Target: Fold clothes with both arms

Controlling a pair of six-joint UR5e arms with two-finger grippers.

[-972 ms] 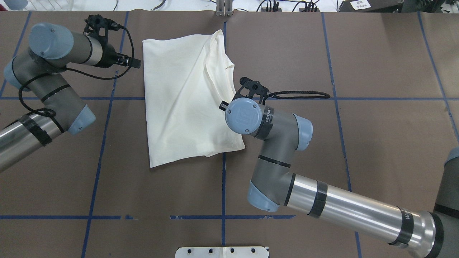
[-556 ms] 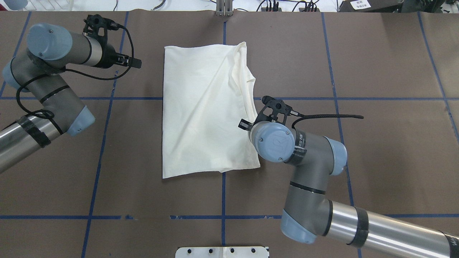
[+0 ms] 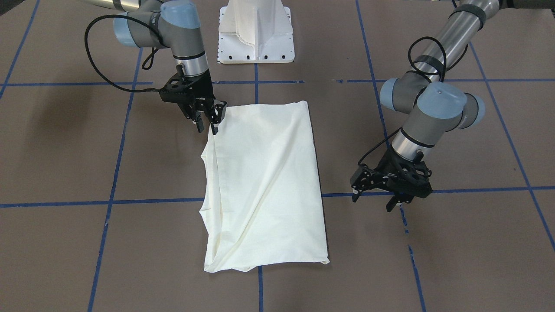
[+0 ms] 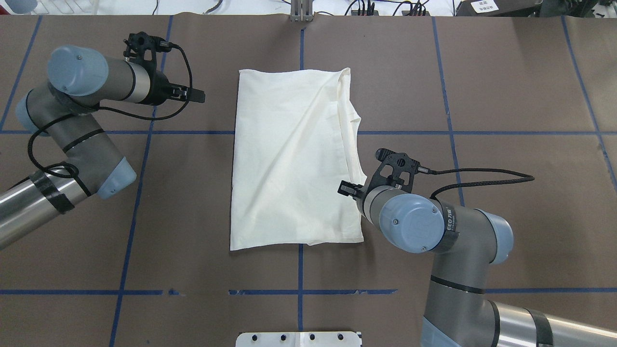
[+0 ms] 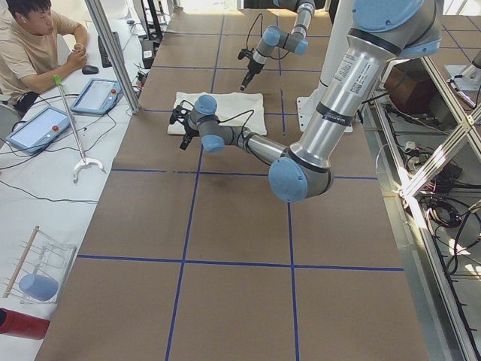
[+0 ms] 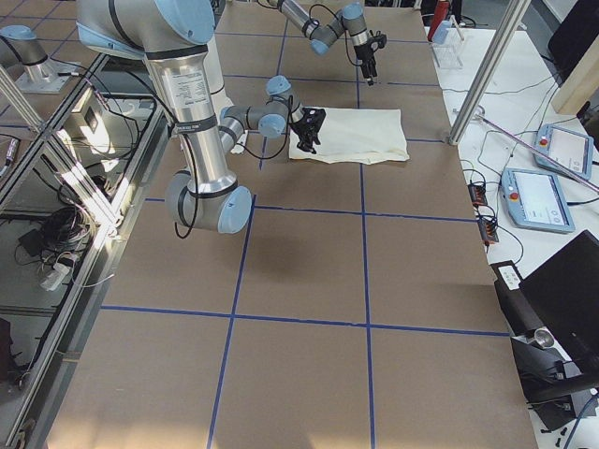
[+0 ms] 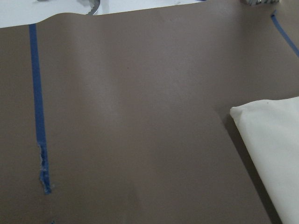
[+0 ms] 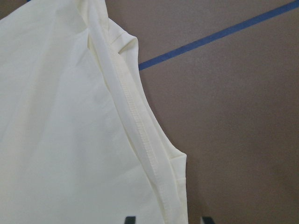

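Brown paper covers the table (image 4: 506,72), ruled into a grid with blue tape (image 4: 301,270), and I've got the T-shirt (image 4: 289,159) lying flat near the middle, plain cream face up. It's folded to a long rectangle. The long axis runs straight away from the robot's base, one short end toward the base and the other toward the far edge. Which end is the collar, I can't tell. Layered hems run down the robot's right-hand long side. Right gripper (image 3: 208,129) sits at that edge near the base-side corner, fingers spread, the hem lying between them on the wrist camera. Left gripper (image 3: 373,200) is off the cloth beside the far left corner, fingers also apart, holding nothing.
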